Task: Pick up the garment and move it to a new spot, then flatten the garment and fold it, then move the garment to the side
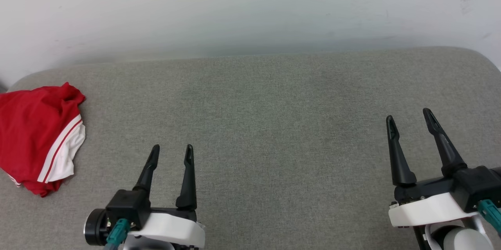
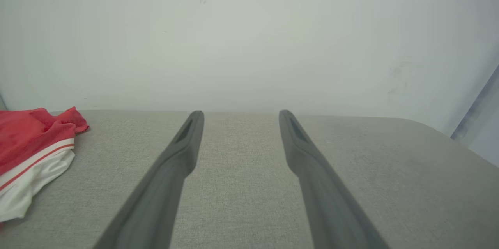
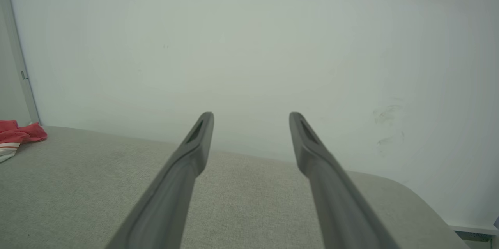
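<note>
The garment [image 1: 37,132] lay crumpled well left of the left gripper [image 1: 173,147], its fingers [image 1: 148,171] released and empty; the right gripper [image 1: 408,114] likewise stood spread.

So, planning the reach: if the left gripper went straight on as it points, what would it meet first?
The left gripper points over the cushion, probably at the wall; the garment lies off to its left.

Grey fabric surface [image 1: 274,125], white wall [image 1: 235,7]

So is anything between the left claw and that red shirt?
Nothing visible. The open left gripper hangs over bare grey cushion; the garment lies bunched to its left, only plain fabric between them.
</note>
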You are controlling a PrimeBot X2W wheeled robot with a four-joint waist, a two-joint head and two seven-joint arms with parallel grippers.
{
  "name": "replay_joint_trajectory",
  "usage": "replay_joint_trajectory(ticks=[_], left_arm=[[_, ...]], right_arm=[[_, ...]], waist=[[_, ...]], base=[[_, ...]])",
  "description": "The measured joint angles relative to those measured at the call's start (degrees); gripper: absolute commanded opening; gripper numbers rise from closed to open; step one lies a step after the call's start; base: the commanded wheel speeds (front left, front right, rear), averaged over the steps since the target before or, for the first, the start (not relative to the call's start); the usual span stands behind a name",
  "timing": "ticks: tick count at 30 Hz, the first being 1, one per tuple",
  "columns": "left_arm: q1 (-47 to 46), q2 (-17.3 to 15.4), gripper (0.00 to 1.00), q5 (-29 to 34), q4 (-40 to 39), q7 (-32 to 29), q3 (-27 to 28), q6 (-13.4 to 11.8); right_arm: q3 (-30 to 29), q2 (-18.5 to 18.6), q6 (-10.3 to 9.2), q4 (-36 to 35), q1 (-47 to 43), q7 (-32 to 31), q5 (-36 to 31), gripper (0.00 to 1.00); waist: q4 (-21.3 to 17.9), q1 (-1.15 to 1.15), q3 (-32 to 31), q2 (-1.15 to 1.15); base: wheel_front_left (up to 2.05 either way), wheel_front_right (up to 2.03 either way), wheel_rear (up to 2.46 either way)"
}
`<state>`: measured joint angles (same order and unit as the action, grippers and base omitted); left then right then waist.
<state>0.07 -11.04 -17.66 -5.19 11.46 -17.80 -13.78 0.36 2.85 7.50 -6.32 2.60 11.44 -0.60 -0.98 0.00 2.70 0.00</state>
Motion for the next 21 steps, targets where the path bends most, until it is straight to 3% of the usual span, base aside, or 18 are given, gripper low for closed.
replay_joint_trajectory(ticks=[6, 11, 17, 21], left_arm=[[1.34, 2.36, 1.00, 0.44, -0.58, 0.84, 4.07, 4.57], [2.58, 5.84, 1.00, 0.78, -0.60, 1.35, 9.80, 9.94], [3.82, 7.81, 1.00, 2.23, 1.42, 1.94, 14.41, 16.31], [4.48, 8.03, 1.00, 3.43, 3.75, 2.36, 15.25, 18.36]], right_arm=[[-0.85, 0.01, 0.00, 0.03, -0.41, 0.73, 1.78, 1.00], [-1.36, 0.02, 0.00, 1.19, -0.86, 1.30, 3.67, 1.00], [-1.09, 0.02, 0.00, 2.96, -1.47, 2.11, 5.78, 1.00], [-1.19, 0.03, 0.00, 4.49, -1.64, 2.44, 7.19, 1.00]], waist=[[-0.07, 0.00, -0.10, 0.00], [-0.19, 0.00, -0.31, 0.00], [-0.41, 0.00, -0.45, 0.00], [-0.54, 0.00, -0.58, 0.00]], base=[[0.00, 0.00, 0.00], [0.00, 0.00, 0.00], [0.00, 0.00, 0.00], [0.00, 0.00, 0.00]])
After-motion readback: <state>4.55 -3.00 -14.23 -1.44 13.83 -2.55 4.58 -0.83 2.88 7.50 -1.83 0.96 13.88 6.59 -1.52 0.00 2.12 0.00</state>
